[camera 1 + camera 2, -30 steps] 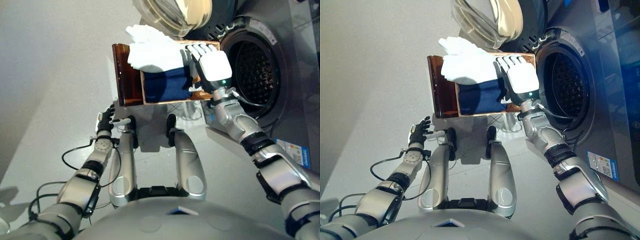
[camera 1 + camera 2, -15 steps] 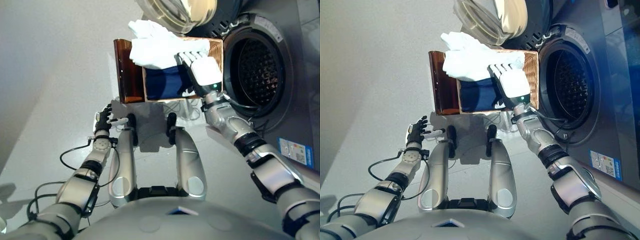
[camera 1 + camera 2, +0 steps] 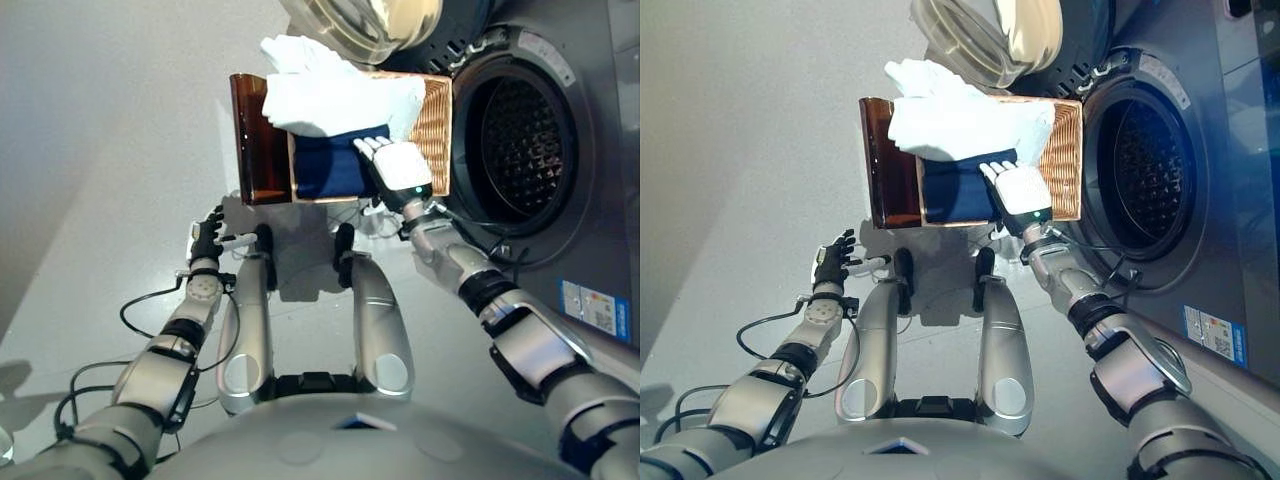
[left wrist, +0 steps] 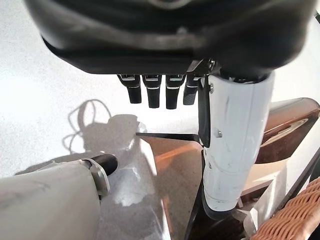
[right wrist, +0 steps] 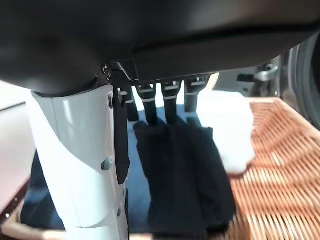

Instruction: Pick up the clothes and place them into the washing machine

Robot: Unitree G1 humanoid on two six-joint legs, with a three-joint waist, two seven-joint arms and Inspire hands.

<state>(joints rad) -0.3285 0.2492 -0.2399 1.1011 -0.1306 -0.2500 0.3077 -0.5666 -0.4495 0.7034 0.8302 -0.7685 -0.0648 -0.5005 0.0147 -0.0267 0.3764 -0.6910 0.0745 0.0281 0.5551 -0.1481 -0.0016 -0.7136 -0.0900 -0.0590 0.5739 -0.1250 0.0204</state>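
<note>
While the right hand [image 3: 398, 170] is reaching into the woven wicker basket [image 3: 433, 130], its fingers [image 5: 155, 107] are pointing fairly straight at the dark navy blue cloth [image 3: 325, 165] and appear to be just touching it, gripping nothing. A crumpled white garment [image 3: 325, 95] is lying over the basket's far end, beside the open round drum of the grey washing machine [image 3: 520, 130]. The left hand [image 3: 207, 240] is hanging low by the floor, relaxed and holding nothing.
</note>
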